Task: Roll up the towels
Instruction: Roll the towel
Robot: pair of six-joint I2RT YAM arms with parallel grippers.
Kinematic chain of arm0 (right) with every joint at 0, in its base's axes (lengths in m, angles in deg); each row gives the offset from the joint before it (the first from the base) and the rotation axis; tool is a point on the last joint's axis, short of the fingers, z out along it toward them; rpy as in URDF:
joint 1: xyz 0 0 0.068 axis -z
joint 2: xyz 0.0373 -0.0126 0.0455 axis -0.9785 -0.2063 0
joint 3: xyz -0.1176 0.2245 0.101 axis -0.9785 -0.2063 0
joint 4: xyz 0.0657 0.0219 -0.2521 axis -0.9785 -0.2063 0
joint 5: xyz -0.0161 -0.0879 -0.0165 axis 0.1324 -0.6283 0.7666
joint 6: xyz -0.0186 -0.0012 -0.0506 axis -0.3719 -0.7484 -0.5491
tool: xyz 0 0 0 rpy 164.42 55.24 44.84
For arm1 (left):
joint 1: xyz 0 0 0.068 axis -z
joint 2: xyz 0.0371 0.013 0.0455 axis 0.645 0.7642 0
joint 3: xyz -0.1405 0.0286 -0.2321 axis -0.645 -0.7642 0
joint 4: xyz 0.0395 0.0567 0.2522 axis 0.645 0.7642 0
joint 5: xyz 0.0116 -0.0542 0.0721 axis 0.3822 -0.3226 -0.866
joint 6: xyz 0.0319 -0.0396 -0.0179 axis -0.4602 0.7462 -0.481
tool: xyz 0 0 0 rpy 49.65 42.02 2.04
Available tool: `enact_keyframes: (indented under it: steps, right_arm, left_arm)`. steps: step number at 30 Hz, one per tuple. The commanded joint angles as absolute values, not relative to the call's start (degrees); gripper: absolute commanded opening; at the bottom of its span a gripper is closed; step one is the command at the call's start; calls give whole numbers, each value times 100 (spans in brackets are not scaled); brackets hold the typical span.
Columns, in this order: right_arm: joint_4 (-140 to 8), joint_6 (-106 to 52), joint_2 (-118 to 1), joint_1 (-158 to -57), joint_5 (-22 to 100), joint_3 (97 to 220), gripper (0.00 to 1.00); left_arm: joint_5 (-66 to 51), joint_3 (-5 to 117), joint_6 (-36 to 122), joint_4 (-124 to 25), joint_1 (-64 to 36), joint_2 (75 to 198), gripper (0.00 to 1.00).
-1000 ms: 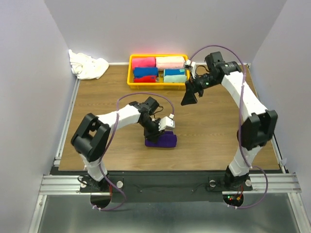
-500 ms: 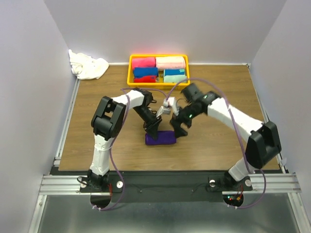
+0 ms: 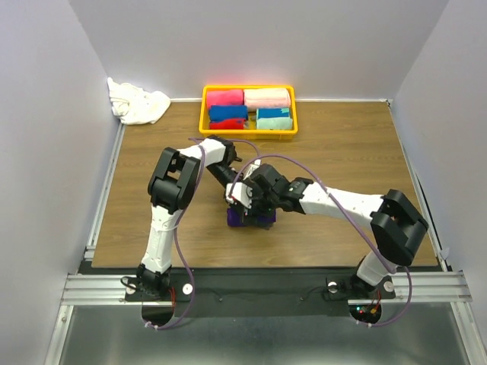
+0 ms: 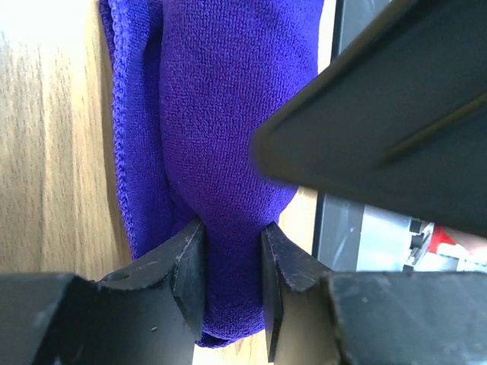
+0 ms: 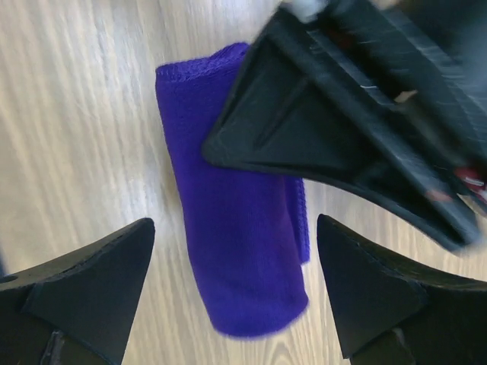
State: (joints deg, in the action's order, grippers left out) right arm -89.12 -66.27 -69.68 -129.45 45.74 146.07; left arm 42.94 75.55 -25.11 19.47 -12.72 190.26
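Observation:
A purple towel (image 3: 257, 220), rolled, lies on the wooden table near the middle. My left gripper (image 3: 233, 201) is shut on one end of the roll; the left wrist view shows both fingers (image 4: 190, 270) pinching the purple towel (image 4: 221, 137). My right gripper (image 3: 251, 199) hovers over the same roll, wide open, its fingers (image 5: 84, 281) standing on either side of the purple towel (image 5: 236, 236) without touching it. My right gripper's body crosses the left wrist view.
A yellow basket (image 3: 203, 114) at the back holds several rolled towels in pink, blue, red and teal. A crumpled white cloth (image 3: 137, 103) lies at the back left corner. Side walls close in the table left and right.
My right arm swung from beside the yellow basket down and left to the purple towel. My left gripper shifted slightly on the roll's left end. The towel stayed in place.

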Motion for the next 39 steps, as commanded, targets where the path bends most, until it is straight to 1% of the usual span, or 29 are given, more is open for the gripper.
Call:
enact_keyframes:
  steps: [1, 2, 4, 5, 7, 8, 9, 10, 11, 12, 13, 14, 15, 16, 17, 19, 22, 23, 25, 28, 30, 32, 33, 34, 36, 37, 38, 39]
  right_arm:
    - [-8239, -6970, -7119, -13065, 4299, 14256, 89]
    - [-8229, -7005, -7119, -13083, 4316, 14220, 89]
    - [-8203, -7041, -7172, -13092, 4334, 14149, 84]
    - [-8203, -7067, -7189, -13101, 4352, 14105, 76]
    - [-8203, -7015, -7259, -13092, 4343, 14070, 70]
    - [-8212, -6962, -7373, -13092, 4352, 14070, 65]
    - [-8212, -6866, -7409, -13083, 4360, 14044, 62]
    - [-8220, -6795, -7444, -13092, 4439, 14043, 57]
    - [-8220, -6742, -7505, -13075, 4492, 14017, 46]
    - [-8229, -6655, -7515, -13083, 4553, 14008, 41]
    - [-8238, -6602, -7541, -13066, 4606, 14000, 37]
    - [-8273, -6549, -7567, -13039, 4755, 13999, 29]
    - [-8291, -6435, -7611, -12961, 4843, 14017, 26]
    - [-8343, -6365, -7637, -12917, 4931, 14043, 23]
    - [-8439, -6181, -7690, -12794, 5132, 14139, 13]
    - [-8545, -5961, -7760, -12610, 5405, 14245, 5]
    - [-8834, -5635, -7927, -12249, 6133, 14482, 3]
    - [-8870, -5573, -7963, -12109, 6258, 14579, 3]
    - [-8958, -5415, -8094, -11976, 6504, 14693, 3]
    - [-9169, -5248, -8428, -11739, 7153, 14904, 3]
    - [-9231, -5160, -8665, -11607, 7365, 15044, 3]
    - [-9275, -5081, -8884, -11502, 7567, 15124, 3]
    - [-9292, -4976, -8964, -11458, 7673, 15168, 3]
    - [-9310, -4923, -9061, -11414, 7778, 15273, 3]
    - [-9407, -4852, -9298, -11308, 8077, 15387, 4]
    - [-9433, -4826, -9369, -11282, 8157, 15432, 4]
    - [-9485, -4808, -9430, -11247, 8297, 15519, 4]
    - [-9512, -4799, -9561, -11220, 8359, 15563, 4]
  left_arm:
    - [3441, 7613, -2878, 1622, -1362, 19320, 38]
    - [3450, 7622, -2878, 1622, -1397, 19320, 38]
    - [3467, 7622, -2895, 1622, -1432, 19311, 39]
    - [3502, 7614, -2913, 1622, -1485, 19294, 39]
    - [3529, 7614, -2904, 1622, -1520, 19276, 39]
    - [3538, 7614, -2895, 1622, -1529, 19250, 39]
    - [3546, 7605, -2887, 1622, -1573, 19215, 41]
    - [3546, 7587, -2886, 1622, -1599, 19188, 44]
    - [3564, 7535, -2886, 1622, -1634, 19040, 49]
    - [3616, 7491, -2886, 1613, -1687, 18943, 57]
    - [3634, 7456, -2878, 1604, -1809, 18837, 59]
    - [3652, 7386, -2860, 1587, -1880, 18593, 62]
    - [3687, 7350, -2860, 1586, -1950, 18477, 66]
    - [3696, 7324, -2860, 1586, -2029, 18346, 68]
    - [3713, 7271, -2860, 1586, -2196, 18075, 73]
    - [3661, 7201, -2843, 1551, -2407, 17783, 79]
    - [3459, 7051, -2755, 1341, -2952, 17142, 82]
    - [3406, 6990, -2737, 1227, -3249, 16853, 82]
    - [3248, 6920, -2641, 1060, -3514, 16544, 83]
    - [2942, 6595, -2562, 612, -3665, 15728, 86]
    - [2713, 6078, -2526, 85, -3621, 14928, 90]
    - [2423, 5491, -2500, -388, -3262, 14183, 91]
    - [2047, 5269, -2508, -548, -3043, 13943, 91]
    - [1809, 5041, -2491, -723, -2554, 13706, 91]
    - [1212, 4241, -2482, -1321, -1954, 12950, 91]
    - [1017, 3960, -2491, -1532, -1681, 12713, 92]
    - [815, 3435, -2534, -1925, -1044, 12302, 94]
    - [448, 3204, -2604, -2060, -759, 12149, 95]
